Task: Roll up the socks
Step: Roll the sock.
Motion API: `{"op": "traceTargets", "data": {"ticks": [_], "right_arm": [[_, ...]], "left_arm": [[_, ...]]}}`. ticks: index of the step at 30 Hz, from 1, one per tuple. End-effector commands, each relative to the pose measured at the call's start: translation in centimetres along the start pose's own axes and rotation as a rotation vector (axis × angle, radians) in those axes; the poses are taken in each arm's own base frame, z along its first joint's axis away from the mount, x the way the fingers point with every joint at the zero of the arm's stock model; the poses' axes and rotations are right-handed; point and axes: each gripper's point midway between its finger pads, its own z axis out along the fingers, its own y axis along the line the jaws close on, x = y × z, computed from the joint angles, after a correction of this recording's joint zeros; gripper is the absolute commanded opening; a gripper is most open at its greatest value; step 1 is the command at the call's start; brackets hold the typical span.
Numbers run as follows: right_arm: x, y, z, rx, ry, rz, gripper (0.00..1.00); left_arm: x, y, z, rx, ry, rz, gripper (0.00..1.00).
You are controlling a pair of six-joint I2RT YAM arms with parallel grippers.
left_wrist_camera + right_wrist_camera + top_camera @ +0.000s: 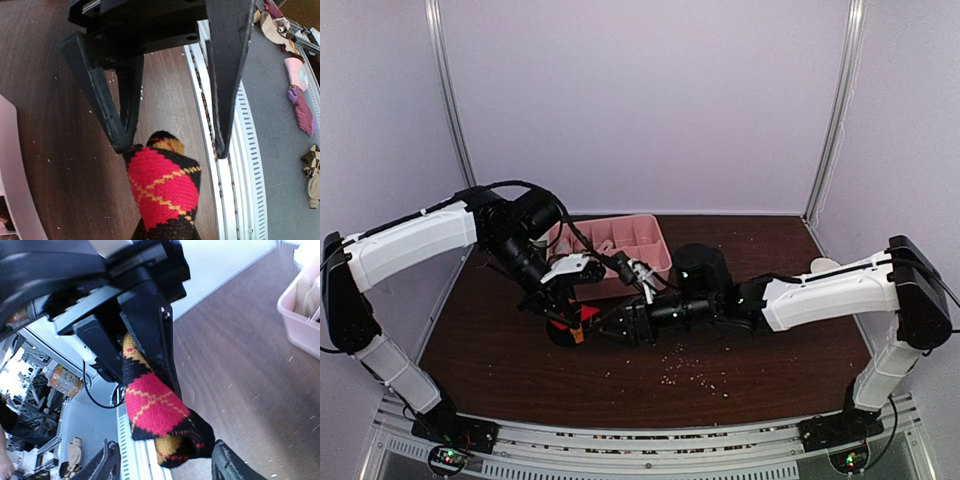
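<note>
One of the socks [578,322], black with red and yellow argyle diamonds, hangs folded well above the dark wood table [500,350], left of centre. My left gripper [565,312] is shut on it. In the right wrist view the left gripper [131,347] comes down from the top with the sock [152,407] clamped between its fingers. My right gripper [165,465] is open, its fingertips standing either side of the sock's lower end. In the left wrist view the sock [162,185] rises from the bottom edge and hides my own jaws. The right gripper [170,147] stands open beyond it.
A pink compartment tray [650,222] with pale fabric inside sits just behind the grippers. A small white bowl [825,265] lies at the far right. Crumbs [685,370] dot the table near the front. Several loose socks [302,107] lie off the table beyond the metal rail [212,165].
</note>
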Motion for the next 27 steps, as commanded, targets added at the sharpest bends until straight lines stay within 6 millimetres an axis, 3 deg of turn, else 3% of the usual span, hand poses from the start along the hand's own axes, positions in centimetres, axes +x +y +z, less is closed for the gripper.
{"op": "traceTargets", "data": {"ticks": [1, 3, 4, 5, 10, 19, 24, 27], "right_arm": [[-4.9, 1.3, -3.9, -0.016, -0.199, -0.042, 0.64], [-5.7, 1.3, -5.1, 0.02, -0.237, -0.079, 0.71], [-6.0, 1.3, -5.7, 0.058, -0.255, -0.106, 0.94], [-6.4, 1.4, -6.4, 0.104, -0.274, -0.139, 1.0], [-8.0, 2.0, -8.7, 0.239, -0.362, -0.226, 1.0], [-10.1, 3.3, -8.7, 0.247, -0.412, -0.197, 1.0], [-9.2, 0.8, -12.7, 0.313, -0.535, 0.023, 1.0], [-7.6, -0.1, -15.4, 0.174, -0.647, 0.16, 0.99]], "left_arm": [[-4.2, 0.1, -3.1, -0.069, -0.113, 0.036, 0.0], [-5.8, 0.0, -4.1, -0.059, -0.167, 0.001, 0.0], [-6.6, -0.1, -4.6, -0.048, -0.197, -0.017, 0.0], [-7.3, 0.0, -5.0, -0.032, -0.225, -0.043, 0.0], [-9.9, -1.3, -6.6, 0.121, -0.33, -0.104, 0.0], [-10.8, -3.2, -7.4, 0.234, -0.384, -0.107, 0.0], [-10.7, -3.6, -7.8, 0.23, -0.4, -0.111, 0.0], [-10.7, -3.5, -8.1, 0.219, -0.405, -0.118, 0.0]]}}
